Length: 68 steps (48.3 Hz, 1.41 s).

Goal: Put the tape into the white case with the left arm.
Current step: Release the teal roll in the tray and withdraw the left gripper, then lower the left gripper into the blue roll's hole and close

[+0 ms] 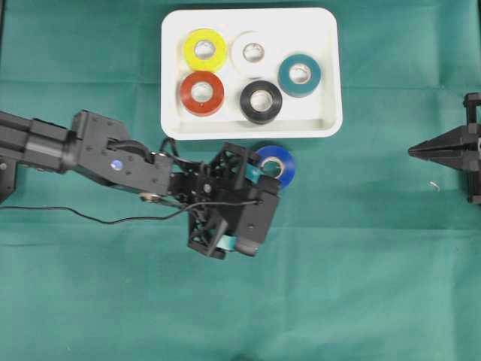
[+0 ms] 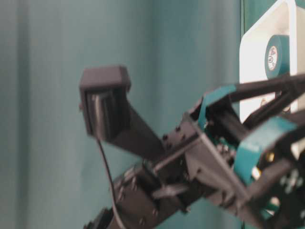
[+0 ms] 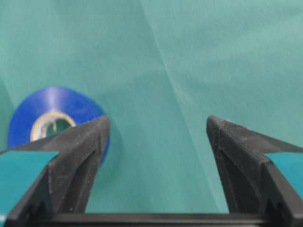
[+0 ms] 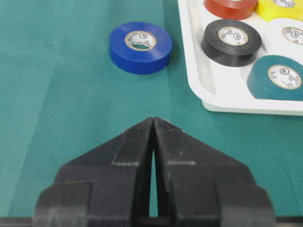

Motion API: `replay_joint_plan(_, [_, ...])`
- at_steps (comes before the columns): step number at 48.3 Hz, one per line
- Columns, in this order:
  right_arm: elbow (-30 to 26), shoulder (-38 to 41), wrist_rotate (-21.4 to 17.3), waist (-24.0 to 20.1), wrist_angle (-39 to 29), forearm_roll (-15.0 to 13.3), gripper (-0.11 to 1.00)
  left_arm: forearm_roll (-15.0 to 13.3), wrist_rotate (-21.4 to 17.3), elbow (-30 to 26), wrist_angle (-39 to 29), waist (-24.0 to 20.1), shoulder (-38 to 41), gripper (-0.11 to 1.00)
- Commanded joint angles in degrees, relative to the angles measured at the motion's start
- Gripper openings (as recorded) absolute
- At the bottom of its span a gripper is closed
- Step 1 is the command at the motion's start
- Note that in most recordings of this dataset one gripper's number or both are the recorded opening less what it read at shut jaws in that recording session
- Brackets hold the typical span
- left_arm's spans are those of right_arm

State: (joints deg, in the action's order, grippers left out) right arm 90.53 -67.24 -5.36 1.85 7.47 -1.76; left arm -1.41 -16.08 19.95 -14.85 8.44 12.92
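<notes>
- Blue tape roll point(image 1: 279, 164): lies flat on the green cloth point(image 1: 361, 263), just outside the near rim of the white case point(image 1: 327, 75), not yet in it.
- White case: holds five rolls already — yellow point(image 1: 205, 50), white point(image 1: 252, 53), teal point(image 1: 300, 74), red point(image 1: 201, 92), black point(image 1: 261, 101). Bare floor shows at its right side and corners.
- Left gripper point(image 3: 158, 125): jaws spread wide, nothing between them. In its own wrist view the blue roll sits to the left, partly behind the left finger point(image 3: 80, 156), so the roll is off-centre to the gap.
- Right gripper point(image 4: 153, 124): fingers pressed together, holding nothing, parked well apart at the table's right edge.
- Step in hand, as judged: approach to the blue roll, before any grasp.
- Next move calls for: shifting the left gripper sideways until the roll stands between the fingers, lowering to the cloth, closing on it, then lifting over the rim into a bare patch.
</notes>
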Motion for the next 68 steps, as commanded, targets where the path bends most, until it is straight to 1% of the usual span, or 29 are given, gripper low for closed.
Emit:
replay_joint_plan(1, [-0.53, 0.35, -0.09, 0.00, 0.62, -0.09, -0.09, -0.09, 0.09, -2.90, -0.44, -0.70, 0.35, 0.83])
replay_joint_plan(13, [-0.53, 0.35, -0.09, 0.00, 0.62, -0.09, -0.09, -0.09, 0.09, -6.24, -5.01, -2.72, 3.69, 0.83])
replay_joint_plan(30, [-0.35, 0.35, -0.09, 0.00, 0.97, -0.09, -0.09, 0.00, 0.09, -8.79, -8.53, -4.22, 6.94, 0.83])
replay_joint_plan(56, [-0.35, 0.35, -0.09, 0.09, 1.05, -0.09, -0.09, 0.00, 0.09, -8.61, -8.79, -6.77, 8.96, 0.83])
replay_joint_plan(68, [-0.35, 0.35, -0.09, 0.00, 1.05, -0.09, -0.09, 0.00, 0.09, -8.44, -8.79, -6.77, 9.23, 0.83])
